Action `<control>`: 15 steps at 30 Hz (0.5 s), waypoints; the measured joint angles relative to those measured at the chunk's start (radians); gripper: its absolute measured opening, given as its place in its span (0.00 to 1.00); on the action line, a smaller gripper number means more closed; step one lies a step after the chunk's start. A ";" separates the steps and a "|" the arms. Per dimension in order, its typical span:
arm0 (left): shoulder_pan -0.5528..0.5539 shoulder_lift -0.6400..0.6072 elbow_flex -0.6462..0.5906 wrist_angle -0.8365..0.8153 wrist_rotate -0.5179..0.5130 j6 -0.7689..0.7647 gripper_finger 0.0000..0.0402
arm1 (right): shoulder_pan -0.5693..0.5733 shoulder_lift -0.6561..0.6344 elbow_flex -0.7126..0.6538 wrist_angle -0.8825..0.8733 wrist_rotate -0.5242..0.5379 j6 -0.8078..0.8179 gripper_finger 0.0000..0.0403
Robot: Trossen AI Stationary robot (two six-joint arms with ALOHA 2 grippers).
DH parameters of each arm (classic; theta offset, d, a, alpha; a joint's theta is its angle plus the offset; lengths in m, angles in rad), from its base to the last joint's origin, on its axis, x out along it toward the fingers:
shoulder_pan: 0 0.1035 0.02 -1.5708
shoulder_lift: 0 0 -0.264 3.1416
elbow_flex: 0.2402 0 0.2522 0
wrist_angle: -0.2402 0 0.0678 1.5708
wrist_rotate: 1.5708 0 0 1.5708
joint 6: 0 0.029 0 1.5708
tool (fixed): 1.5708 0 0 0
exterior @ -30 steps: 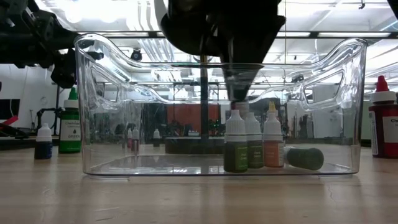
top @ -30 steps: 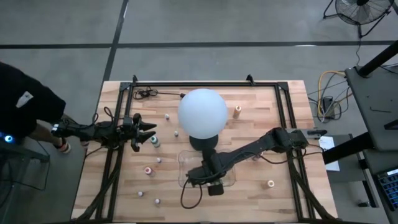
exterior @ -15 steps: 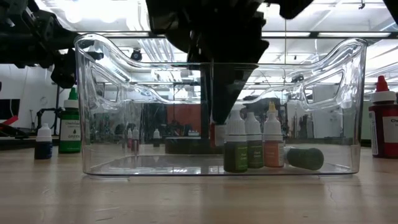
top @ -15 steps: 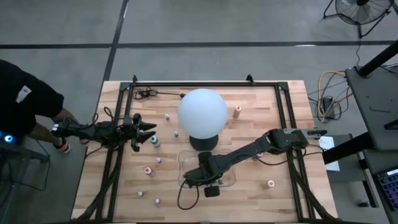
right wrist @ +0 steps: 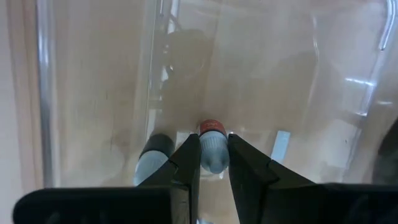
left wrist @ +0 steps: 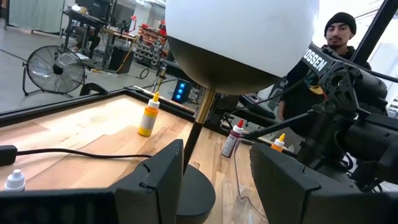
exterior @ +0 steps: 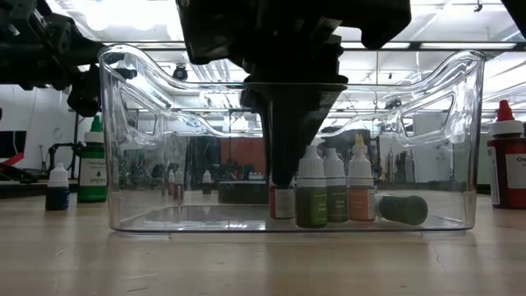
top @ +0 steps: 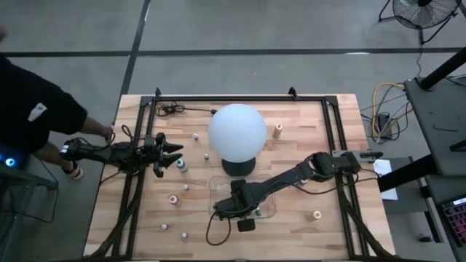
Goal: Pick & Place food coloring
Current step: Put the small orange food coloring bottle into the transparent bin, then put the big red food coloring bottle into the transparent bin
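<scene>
My right gripper (exterior: 282,177) reaches down inside the clear tray (top: 215,188), shut on a small food coloring bottle (exterior: 282,202) with a reddish label. Three more bottles (exterior: 334,191) stand upright on the tray floor beside it, and one (exterior: 403,208) lies on its side. Several other small bottles stand scattered on the table, among them a teal one (top: 182,166) and a pink one (top: 173,199). My left gripper (top: 172,154) hovers open just left of the teal bottle, touching nothing. My right gripper pinches the bottle's whitish cap end (right wrist: 212,157) between its two fingers, coming from above and pointing down. The bottle hangs upright below the fingers, reddish label end (right wrist: 211,127) lowest. Whether its base touches the tray floor, I cannot tell.
A white globe lamp (top: 237,132) on a dark base stands just behind the tray. A black frame (top: 240,98) runs round the table. A green bottle (exterior: 93,168) and a red one (exterior: 505,164) flank the tray. A person (top: 33,109) stands at the left edge.
My right gripper has gone down into the tray and a little toward the table's left, staying shut on the bottle. The bottle has sunk from mid-height to the level of the standing bottles, right beside them.
</scene>
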State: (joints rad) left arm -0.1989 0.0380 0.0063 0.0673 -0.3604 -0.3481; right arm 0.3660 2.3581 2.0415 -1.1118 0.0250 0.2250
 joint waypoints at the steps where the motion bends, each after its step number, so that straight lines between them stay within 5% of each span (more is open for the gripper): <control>1: 0.000 0.000 0.000 0.000 0.000 0.000 0.40 | 0.000 0.000 0.000 0.000 0.000 0.005 0.13; 15: 0.000 0.000 0.000 0.000 0.000 0.000 0.40 | 0.000 -0.005 0.000 -0.003 -0.008 0.029 0.33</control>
State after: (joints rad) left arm -0.1991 0.0381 0.0063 0.0673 -0.3605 -0.3481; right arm 0.3656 2.3528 2.0415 -1.1149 0.0170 0.2545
